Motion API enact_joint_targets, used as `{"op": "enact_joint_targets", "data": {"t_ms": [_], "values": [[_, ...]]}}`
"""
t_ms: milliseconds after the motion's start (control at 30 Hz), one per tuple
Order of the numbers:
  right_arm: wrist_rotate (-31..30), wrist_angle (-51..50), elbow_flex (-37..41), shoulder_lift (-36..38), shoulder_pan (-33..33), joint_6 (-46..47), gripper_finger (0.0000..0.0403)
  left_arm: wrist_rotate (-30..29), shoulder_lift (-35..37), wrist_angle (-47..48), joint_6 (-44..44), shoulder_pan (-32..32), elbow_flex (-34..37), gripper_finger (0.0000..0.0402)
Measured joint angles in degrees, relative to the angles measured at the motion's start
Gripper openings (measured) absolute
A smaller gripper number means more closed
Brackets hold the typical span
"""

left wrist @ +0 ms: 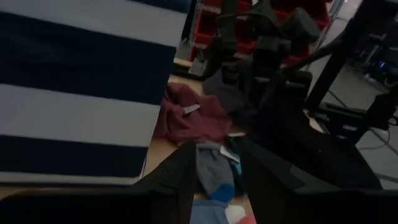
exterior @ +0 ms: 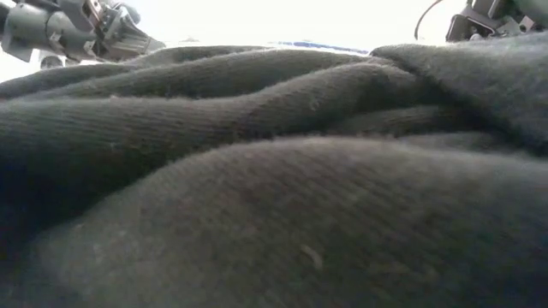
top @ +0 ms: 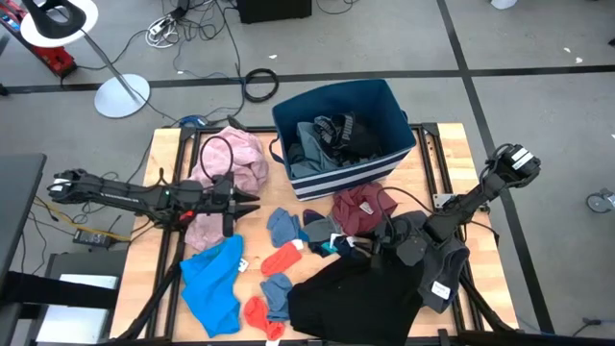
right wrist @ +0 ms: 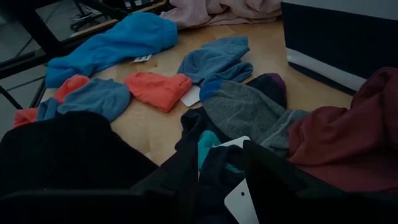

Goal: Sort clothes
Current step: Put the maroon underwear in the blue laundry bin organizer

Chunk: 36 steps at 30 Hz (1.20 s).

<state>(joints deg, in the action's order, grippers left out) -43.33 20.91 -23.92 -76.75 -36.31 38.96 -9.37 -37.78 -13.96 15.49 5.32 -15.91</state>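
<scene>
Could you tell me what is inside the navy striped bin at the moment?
The bin holds a grey-blue garment and dark, black pieces. Anything beneath them is covered.

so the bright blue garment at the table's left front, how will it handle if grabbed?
Probably floppy: the bright blue garment lies crumpled in soft folds, so it should drape and hang from one pinch. It looks light and thin. Its edge nears a red sock, which it may drag along.

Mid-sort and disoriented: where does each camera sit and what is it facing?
High: overhead, looking down on the wooden table, both arms showing.
Low: table level, blocked by black knit garment.
Left wrist: behind left gripper, facing the maroon garment and striped navy fabric bin.
Right wrist: behind right gripper, facing socks.
Both wrists share the maroon garment.
</scene>
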Motion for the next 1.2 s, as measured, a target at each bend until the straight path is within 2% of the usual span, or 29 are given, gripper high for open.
{"op": "enact_joint_targets", "data": {"t_ms": [300, 567, 733, 867, 1033, 1200], "values": [[-0.01, -0.02, 0.00, 0.00, 1.26, -0.22, 0.0128, -0.02, -0.05, -2.93, -0.19, 0.00, 3.98, 0.0129], [0.04, -0.48, -0.01, 0.00, 3.63, -1.86, 0.0128, 0.02, -0.09, -2.88, -0.20, 0.00, 4.18, 0.0129], [1.54, -3.55, -3.03, 0.50, 5.76, -5.94, 0.0128, 3.50, -0.09, -2.91, -0.12, 0.00, 4.18, 0.0129], [1.63, -16.27, -8.40, 1.82, 7.81, -6.32, 0.0128, 8.26, -0.09, -2.95, -0.47, 0.00, 4.18, 0.0129], [1.67, -37.88, -16.28, 2.22, 11.40, 2.42, 0.0128, 12.63, -0.09, -2.97, -0.52, 0.00, 4.16, 0.0129], [4.48, -44.98, -18.69, 2.08, 15.79, 8.35, 0.0128, 12.48, -0.09, -3.01, -0.81, 0.00, 4.14, 0.0129]]}}
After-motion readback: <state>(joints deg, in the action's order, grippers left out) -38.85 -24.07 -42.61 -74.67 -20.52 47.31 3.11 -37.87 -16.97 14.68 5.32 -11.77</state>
